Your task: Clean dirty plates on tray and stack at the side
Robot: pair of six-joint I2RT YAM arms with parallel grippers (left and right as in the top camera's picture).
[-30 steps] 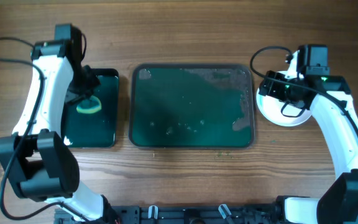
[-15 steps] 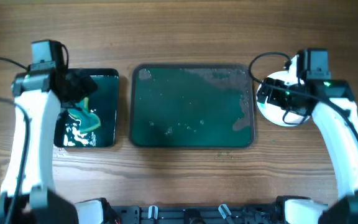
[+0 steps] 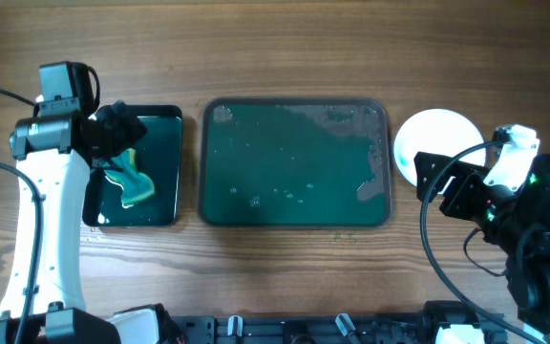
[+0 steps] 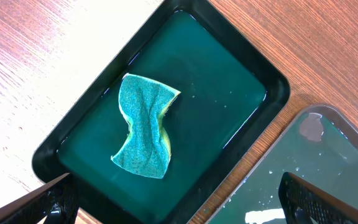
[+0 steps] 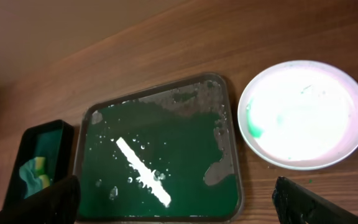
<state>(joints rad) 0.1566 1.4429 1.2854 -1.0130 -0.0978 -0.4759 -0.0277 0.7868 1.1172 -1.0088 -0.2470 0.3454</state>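
A white plate (image 3: 434, 134) lies on the wood just right of the tray (image 3: 294, 162), apart from it. In the right wrist view the plate (image 5: 303, 115) shows a faint teal smear near its left rim. I cannot tell whether more plates lie under it. The dark green tray (image 5: 185, 137) is wet and holds no plate. My right gripper (image 3: 442, 183) hangs open at the plate's near edge, high above it (image 5: 174, 186), with nothing between its fingers. My left gripper (image 3: 113, 132) is open and empty above the small black tray, its jaws wide apart (image 4: 174, 186).
A teal and yellow sponge (image 3: 134, 177) lies bent in the small black tray (image 3: 165, 124) at the left, which holds shallow green water. The same sponge (image 4: 145, 124) sits below my left jaws. Droplets and grey film patches mark the green tray's (image 4: 328, 162) right side.
My left gripper has opened and let go of the sponge, which now lies in the black tray. My right arm has pulled back from over the plate toward the near right.
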